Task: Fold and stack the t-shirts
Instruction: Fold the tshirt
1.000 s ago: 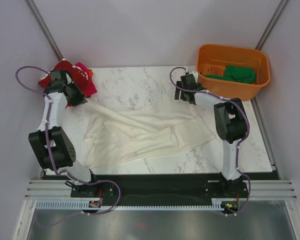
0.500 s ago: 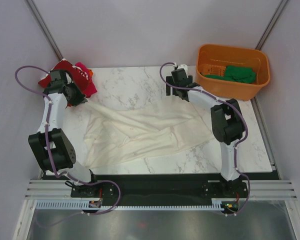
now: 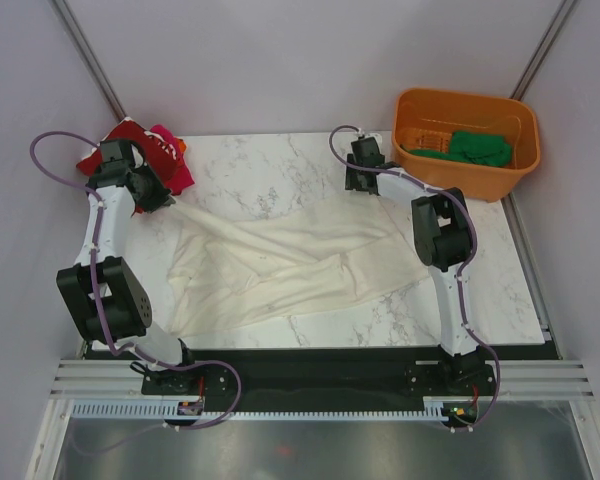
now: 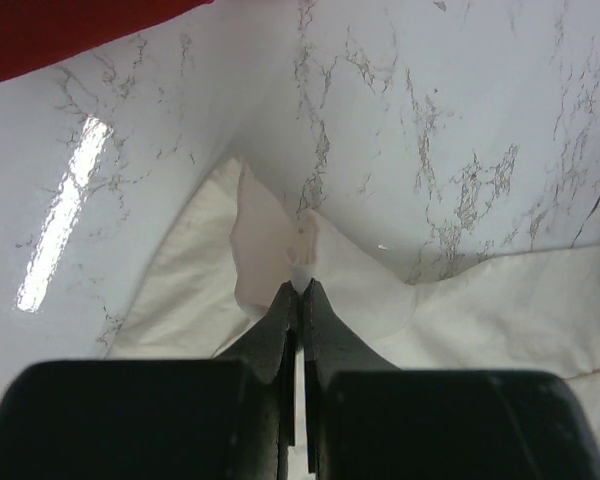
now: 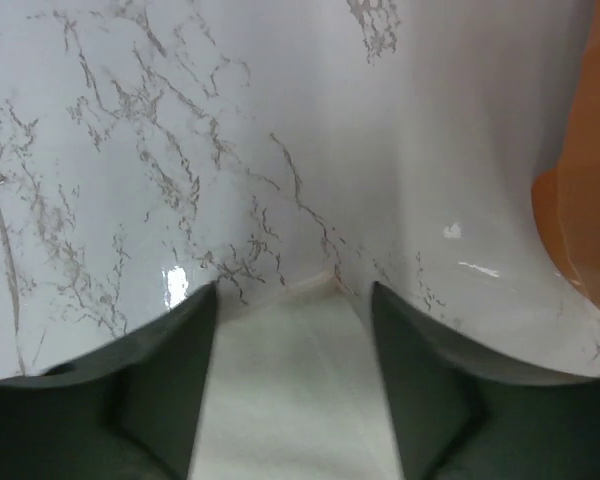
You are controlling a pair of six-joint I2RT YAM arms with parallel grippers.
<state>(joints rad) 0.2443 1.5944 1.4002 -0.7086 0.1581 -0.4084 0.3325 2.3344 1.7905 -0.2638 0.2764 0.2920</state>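
The large cream-white t-shirt (image 3: 290, 260) lies spread and creased across the marble table. My left gripper (image 3: 160, 200) is shut on its far left corner, and the left wrist view shows the cloth (image 4: 270, 230) pinched at the gripper's tips (image 4: 300, 290). My right gripper (image 3: 364, 187) is open at the shirt's far right corner. In the right wrist view that corner (image 5: 290, 380) lies between the spread tips of the gripper (image 5: 293, 300). The dark red t-shirt (image 3: 125, 135) and the magenta-pink one (image 3: 175, 165) sit bunched at the far left. A green t-shirt (image 3: 480, 148) lies in the tub.
The orange plastic tub (image 3: 465, 182) stands at the far right corner, close to my right gripper, and its wall shows in the right wrist view (image 5: 580, 200). The red cloth (image 4: 60, 25) lies just beyond my left gripper. Lilac walls enclose the table.
My right gripper swung left, then back a little right, near the shirt's far right corner, and its elbow moved left. The left arm and the shirt have held still.
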